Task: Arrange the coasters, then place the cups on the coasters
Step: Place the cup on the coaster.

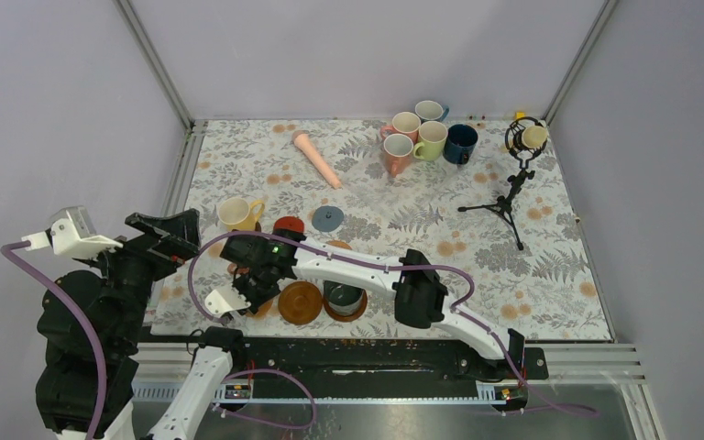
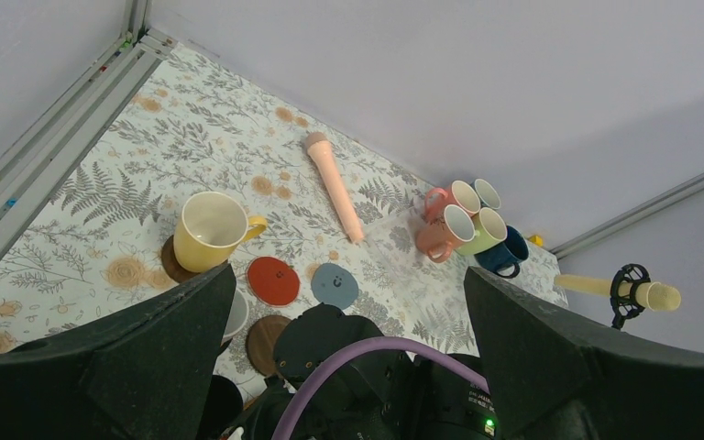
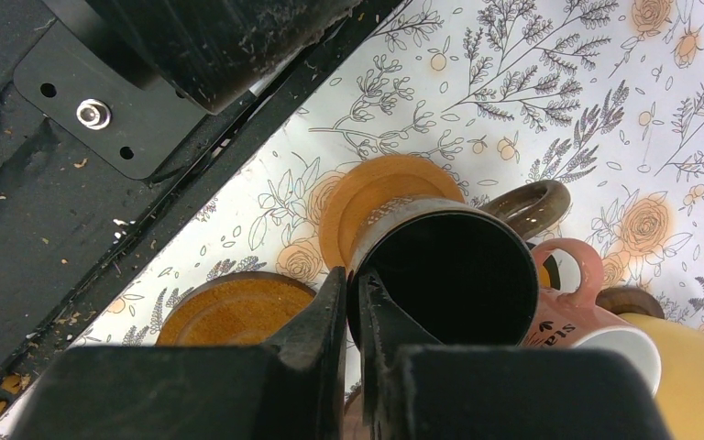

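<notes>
Ceramic dark mug (image 3: 449, 275) is at the near-left of the table (image 3: 559, 82), over the orange wood coaster (image 3: 376, 188), pink mug (image 3: 568, 321) just beside. Right fingers (image 3: 316, 321) clamp its rim wall; left fingers (image 2: 174, 339) spread wide, empty. Likely stiff, slick, chippable, hefty: rim pinch can pivot, so grip deep on the wall

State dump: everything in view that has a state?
left pincer: open, empty.
right pincer: shut on the dark mug's rim.
dark mug: upright, gripped, at the orange coaster; contact unclear.
yellow mug: upright on a dark coaster.
back mugs: five, upright, no coasters.
red coaster: flat, bare.
grey-blue coaster: flat, bare.
pink stick: lying flat.
microphone: standing on its tripod.
</notes>
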